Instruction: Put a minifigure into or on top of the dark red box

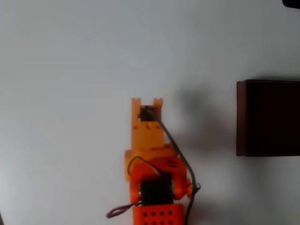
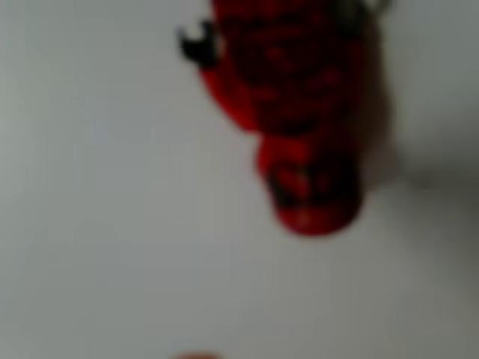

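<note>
The minifigure (image 2: pixel 299 112) looms large and blurred in the wrist view. It is all red with dark markings, its rounded head points toward the bottom of the picture, and it lies on the white table. An orange sliver of my gripper (image 2: pixel 196 356) peeks in at the bottom edge, apart from the figure. From overhead, my orange arm (image 1: pixel 147 140) reaches up from the bottom centre, and its far end covers the fingers. The dark red box (image 1: pixel 268 117) stands at the right edge, well to the right of the arm, with its interior almost black.
The white table (image 1: pixel 70 93) stretches wide to the left of and beyond the arm. A black cable runs along the arm's right side, and a red one sticks out to its left. A dark object (image 1: pixel 293 3) clips the top right corner.
</note>
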